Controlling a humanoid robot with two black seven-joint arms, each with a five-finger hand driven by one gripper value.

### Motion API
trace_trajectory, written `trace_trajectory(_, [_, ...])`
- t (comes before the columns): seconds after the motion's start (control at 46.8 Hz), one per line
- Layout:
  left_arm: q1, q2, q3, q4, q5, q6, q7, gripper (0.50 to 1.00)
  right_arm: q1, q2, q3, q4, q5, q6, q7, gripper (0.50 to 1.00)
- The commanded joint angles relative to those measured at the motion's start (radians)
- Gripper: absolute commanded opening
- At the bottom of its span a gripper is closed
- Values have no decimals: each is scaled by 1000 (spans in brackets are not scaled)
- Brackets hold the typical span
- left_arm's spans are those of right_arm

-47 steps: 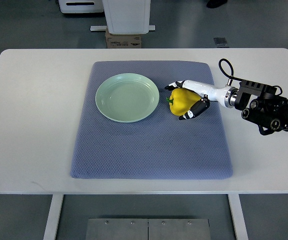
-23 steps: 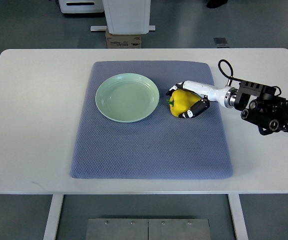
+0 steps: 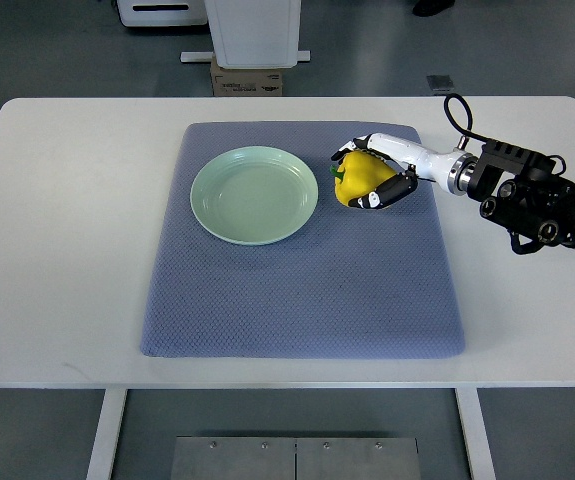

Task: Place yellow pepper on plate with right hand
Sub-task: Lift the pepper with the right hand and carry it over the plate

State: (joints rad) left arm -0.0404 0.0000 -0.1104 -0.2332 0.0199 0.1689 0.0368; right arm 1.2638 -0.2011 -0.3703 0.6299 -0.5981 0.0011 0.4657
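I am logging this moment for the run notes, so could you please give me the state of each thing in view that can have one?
yellow pepper: gripped in the right hand, beside the plate, not on it.
right hand: shut on the yellow pepper, over the mat.
plate: empty, upright on the mat.
mat: lying flat on the table.
left hand: not in view.

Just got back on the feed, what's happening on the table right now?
The right hand is shut on the yellow pepper, holding it over the blue-grey mat just to the right of the pale green plate. The plate has nothing on it, so the pepper is not yet placed. The left arm is out of view.
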Motion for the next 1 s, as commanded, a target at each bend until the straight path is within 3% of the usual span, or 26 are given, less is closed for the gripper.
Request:
trace_trajectory(0.0, [0,0,0,0,0,0,0,1000,8,-1,36,8,1,0,-15,500])
trace_trajectory(0.171, [-1,0,0,0,0,0,0,1000,35,11,87,14,3,8,-65,500])
trace_trajectory(0.705, [-1,0,0,0,0,0,0,1000,114,201,102,13,28,7,-183,500])
trace_trajectory(0.982, [-1,0,0,0,0,0,0,1000,123,201,99,14,28,7,-206,500])
